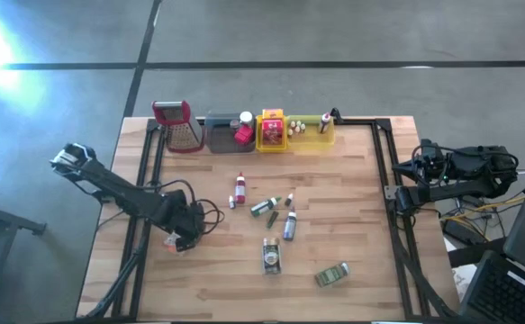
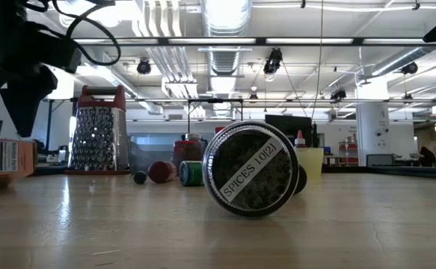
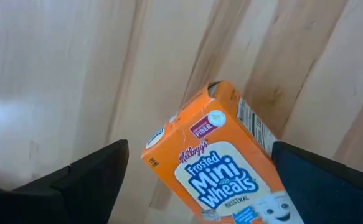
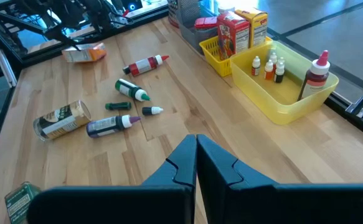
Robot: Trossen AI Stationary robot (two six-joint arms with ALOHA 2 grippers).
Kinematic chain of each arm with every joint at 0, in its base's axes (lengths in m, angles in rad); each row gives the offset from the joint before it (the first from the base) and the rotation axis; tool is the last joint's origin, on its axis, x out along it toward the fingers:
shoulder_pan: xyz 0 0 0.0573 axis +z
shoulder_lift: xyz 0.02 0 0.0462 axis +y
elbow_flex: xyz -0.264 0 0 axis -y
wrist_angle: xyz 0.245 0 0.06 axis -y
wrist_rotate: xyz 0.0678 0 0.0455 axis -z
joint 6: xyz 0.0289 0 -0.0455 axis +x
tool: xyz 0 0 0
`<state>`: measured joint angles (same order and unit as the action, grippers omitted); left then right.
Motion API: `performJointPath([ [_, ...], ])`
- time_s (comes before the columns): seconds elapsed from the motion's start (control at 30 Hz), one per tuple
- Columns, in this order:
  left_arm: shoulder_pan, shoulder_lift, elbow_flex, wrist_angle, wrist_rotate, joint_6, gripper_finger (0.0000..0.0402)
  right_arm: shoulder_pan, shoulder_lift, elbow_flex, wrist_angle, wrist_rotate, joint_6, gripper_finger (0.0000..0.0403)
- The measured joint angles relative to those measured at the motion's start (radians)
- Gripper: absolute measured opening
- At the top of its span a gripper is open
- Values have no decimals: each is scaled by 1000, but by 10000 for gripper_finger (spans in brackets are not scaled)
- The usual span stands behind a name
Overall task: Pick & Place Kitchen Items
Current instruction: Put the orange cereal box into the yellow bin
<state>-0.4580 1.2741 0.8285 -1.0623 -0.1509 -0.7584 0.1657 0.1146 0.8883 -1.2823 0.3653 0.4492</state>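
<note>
1. Hovering at lower left of the high view: left gripper (image 1: 179,239), jaws spread wide, straddling a small orange cardboard cereal box (image 3: 221,162) lying flat on the pale wooden table (image 1: 352,189); fingers (image 3: 75,186) either side of the box, not touching it.
2. Printed on the box front: "Kellogg's Frosted Mini Wheats", with a red "FIBER" tab near its top end.
3. Parked at the right edge of the high view: right gripper (image 4: 195,158), fingers pressed together, holding nothing.
4. Lying on its side at centre of the low view: round clear spice jar (image 2: 251,169), label across its end reading "SPICES 10[2]".
5. Scattered mid-table in the high view: red-capped sauce bottle (image 1: 239,187), green bottle (image 1: 263,207), dark blue bottle (image 1: 289,226), green tin (image 1: 332,274) at lower right.
6. Lined along the upper edge: red-topped metal grater (image 1: 180,127), grey tray (image 1: 229,133), yellow tray (image 1: 312,131) with tiny bottles; packet writing there unreadable.
</note>
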Motion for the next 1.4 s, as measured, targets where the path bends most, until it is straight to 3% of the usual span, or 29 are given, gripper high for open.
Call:
performJointPath([
  [0.3,0,-42,10,-43,10,-190,400,0,0,0,0,0,0,8],
  [0.57,-1,-112,10,-58,58,-586,400,0,0,0,0,0,0,8],
  [1.13,-10,-206,-47,13,66,-762,400,0,0,0,0,0,0,8],
  [1.4,-6,-210,-107,92,65,-764,400,0,0,0,0,0,0,8],
])
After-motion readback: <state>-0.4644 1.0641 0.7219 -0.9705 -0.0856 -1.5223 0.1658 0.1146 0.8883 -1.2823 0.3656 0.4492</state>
